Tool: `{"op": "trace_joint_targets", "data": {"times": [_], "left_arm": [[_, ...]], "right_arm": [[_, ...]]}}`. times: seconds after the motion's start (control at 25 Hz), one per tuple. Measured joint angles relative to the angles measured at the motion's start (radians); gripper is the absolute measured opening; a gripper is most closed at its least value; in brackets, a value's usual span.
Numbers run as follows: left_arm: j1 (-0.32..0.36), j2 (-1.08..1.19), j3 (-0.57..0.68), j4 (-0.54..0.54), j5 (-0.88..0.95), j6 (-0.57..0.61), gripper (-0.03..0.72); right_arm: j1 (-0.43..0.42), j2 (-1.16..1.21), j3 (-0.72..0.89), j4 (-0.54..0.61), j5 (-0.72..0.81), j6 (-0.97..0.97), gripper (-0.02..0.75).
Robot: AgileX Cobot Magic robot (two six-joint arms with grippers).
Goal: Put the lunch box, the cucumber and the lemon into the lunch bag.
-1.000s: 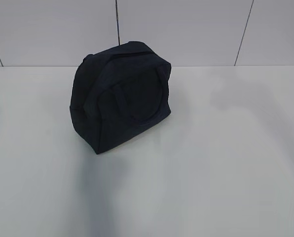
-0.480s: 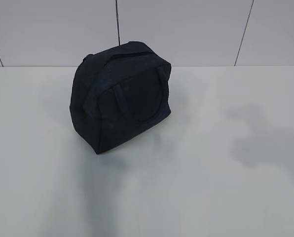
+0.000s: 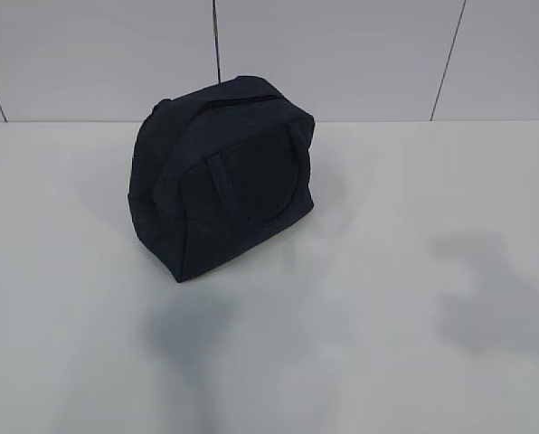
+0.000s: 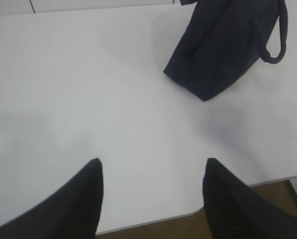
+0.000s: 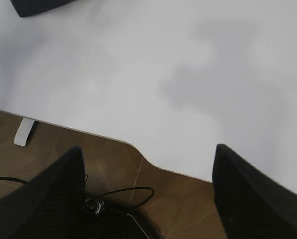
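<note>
The dark navy lunch bag [image 3: 222, 176] stands on the white table [image 3: 387, 298], its top zipped shut and one loop handle lying on its front. The left wrist view shows it [image 4: 227, 45] far ahead at the upper right, well away from my left gripper [image 4: 152, 164], which is open and empty above the table's near edge. My right gripper [image 5: 147, 149] is open and empty over the table's front edge, with only a corner of the bag [image 5: 41, 6] at the top left. The lunch box, the cucumber and the lemon are out of view. Neither gripper shows in the exterior view.
Brown floor [image 5: 173, 199] lies beyond the table's front edge. A black cable [image 5: 123, 191] and a small dark device [image 5: 92, 205] sit below the right gripper. A tiled wall [image 3: 342, 54] stands behind the table.
The bag has not moved. The arm shadows on the table have slid toward the front edge and shrunk, on both the left and the right side.
</note>
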Motion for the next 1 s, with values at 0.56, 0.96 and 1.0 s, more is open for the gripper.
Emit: {"op": "trace_joint_targets", "data": {"times": [0.56, 0.96, 1.0], "left_arm": [[0.0, -0.033, 0.119, -0.069, 0.019, -0.002, 0.435], [0.0, -0.216, 0.206, -0.078, -0.032, -0.002, 0.43], [0.0, -0.216, 0.207, -0.073, -0.036, -0.002, 0.426]], "right_arm": [[0.0, -0.271, 0.123, -0.135, 0.032, 0.128, 0.589], [0.0, -0.45, 0.229, -0.147, 0.04, 0.141, 0.589], [0.0, -0.462, 0.236, -0.148, 0.031, 0.143, 0.589]]}}
